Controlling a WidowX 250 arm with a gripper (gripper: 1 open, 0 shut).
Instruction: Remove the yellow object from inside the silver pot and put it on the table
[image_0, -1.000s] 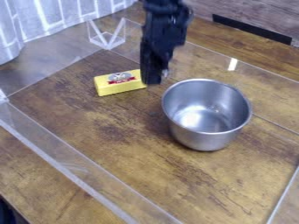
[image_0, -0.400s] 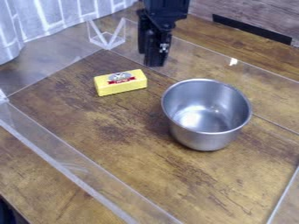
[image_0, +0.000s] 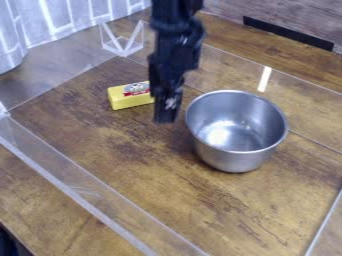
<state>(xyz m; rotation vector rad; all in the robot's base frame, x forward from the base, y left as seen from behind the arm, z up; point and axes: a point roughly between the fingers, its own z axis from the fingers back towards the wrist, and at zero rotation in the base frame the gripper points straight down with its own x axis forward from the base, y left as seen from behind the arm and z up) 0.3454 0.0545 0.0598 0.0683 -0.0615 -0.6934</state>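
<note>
1. Small yellow rectangular block with red-and-white label (image_0: 130, 96) lies on the brown wooden table (image_0: 127, 165), left of the round silver metal pot (image_0: 237, 131).
2. Its long axis runs roughly left-right in view, slightly aslant.
3. Dark gripper (image_0: 166, 108): fingers' spread unclear.

Yellow block (image_0: 130, 96) beside what seems the hand (image_0: 168, 98).

One close camera faces down across the table (image_0: 147, 190).

Black robot arm, dark narrow segments, black gripper (image_0: 168, 108) with slender fingers
</note>
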